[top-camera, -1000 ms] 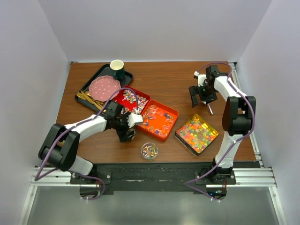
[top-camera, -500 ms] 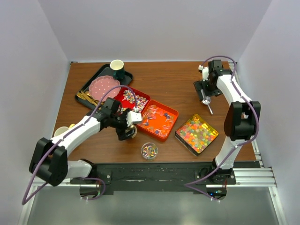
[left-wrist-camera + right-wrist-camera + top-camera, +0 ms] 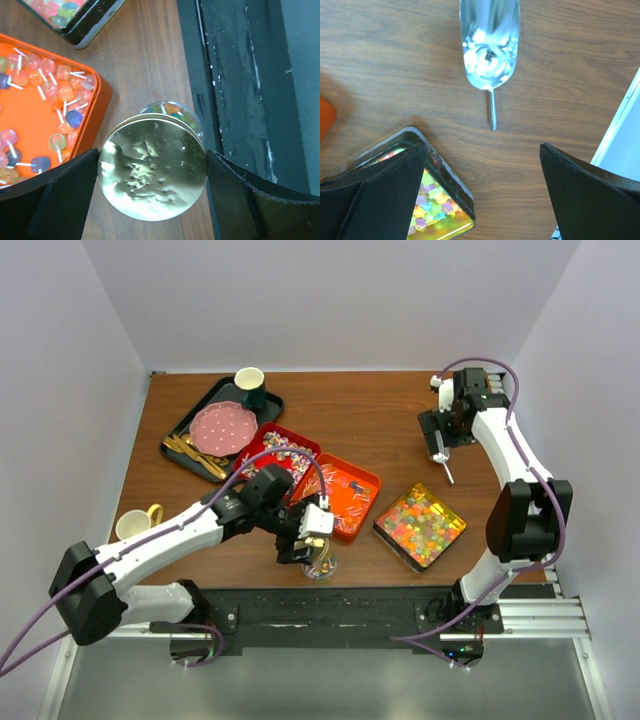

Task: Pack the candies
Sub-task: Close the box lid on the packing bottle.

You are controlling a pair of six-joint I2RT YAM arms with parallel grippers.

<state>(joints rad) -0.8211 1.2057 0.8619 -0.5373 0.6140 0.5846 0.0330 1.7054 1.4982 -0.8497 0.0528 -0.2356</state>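
Observation:
My left gripper is shut on the round gold lid and holds it just above a small clear jar of candies near the table's front edge. Twist-wrapped candies lie in a red tray. Lollipop-like candies fill the orange tray. Glossy jelly candies fill a black tin; they also show in the right wrist view. My right gripper is open and empty above the wood, with the silver scoop lying just beyond its fingers.
A black tray at the back left carries a pink plate, a dark green cup and gold cutlery. A cream mug with a yellow handle stands at the left edge. The black rail runs beside the jar.
My left arm swung from beside the red tray to the jar at the front edge, carrying the lid; the mug came into view. My right arm shifted slightly back and right near the scoop.

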